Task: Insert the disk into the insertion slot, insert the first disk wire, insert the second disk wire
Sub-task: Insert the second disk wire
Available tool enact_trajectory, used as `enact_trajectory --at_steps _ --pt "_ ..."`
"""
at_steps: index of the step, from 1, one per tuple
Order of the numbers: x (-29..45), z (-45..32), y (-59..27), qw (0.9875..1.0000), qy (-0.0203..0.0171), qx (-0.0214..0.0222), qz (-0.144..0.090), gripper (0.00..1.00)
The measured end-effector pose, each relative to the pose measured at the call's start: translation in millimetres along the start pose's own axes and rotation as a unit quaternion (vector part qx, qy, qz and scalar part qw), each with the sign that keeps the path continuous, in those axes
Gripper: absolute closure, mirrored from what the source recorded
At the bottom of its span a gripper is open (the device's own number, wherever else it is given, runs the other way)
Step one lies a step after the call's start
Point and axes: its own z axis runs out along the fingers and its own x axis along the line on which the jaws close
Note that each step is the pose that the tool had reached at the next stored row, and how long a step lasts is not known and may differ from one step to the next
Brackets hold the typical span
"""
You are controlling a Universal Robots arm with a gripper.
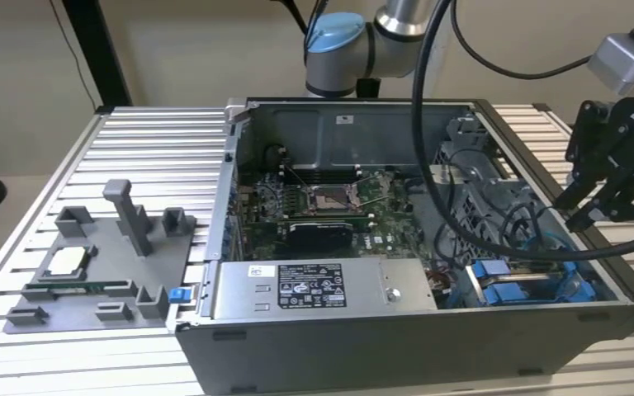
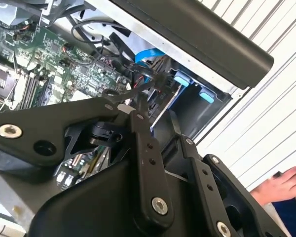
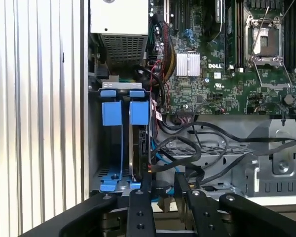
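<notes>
One pincer [image 3: 164, 181], tilted downward, hovering near the insertion slot [image 3: 112, 113]

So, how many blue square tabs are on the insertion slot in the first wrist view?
2 on the insertion slot: one tab beside the case wall, the other tab nearer the motherboard. More may be hidden.

I get even, fairly bright room light in the exterior view, with no hard shadows. The slatted table [image 1: 152, 140] reads pale there, and the inside of the computer case [image 1: 328, 140] is noticeably dimmer. In the first wrist view the table glares almost white and the silver box [image 3: 119, 17] is washed out, while the drive bay [image 3: 111, 148] sits in deep shadow. In the second wrist view the table blows out too, and a hand [image 2: 282, 185] beside it looks soft and blurred.
</notes>
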Motion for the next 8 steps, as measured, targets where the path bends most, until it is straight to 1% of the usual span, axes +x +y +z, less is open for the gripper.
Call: enact_trajectory --at_steps 1,2,3,4,5,8 --pt "0.0 -0.1 0.1 1.0 0.002 0.0001 0.0 0.0" --pt "0.0 0.0 0.1 1.0 0.0071 0.0003 0.001 0.0" --pt "0.0 -0.1 0.1 0.9999 0.0151 0.0006 0.001 0.0" --pt "-0.1 0.0 0.1 0.9998 0.0221 0.001 0.002 0.0" --pt "-0.1 0.1 0.0 0.9997 0.0252 0.0014 0.002 0.0" --pt "-0.1 0.0 -0.1 0.9997 0.0255 0.0014 0.002 0.0"
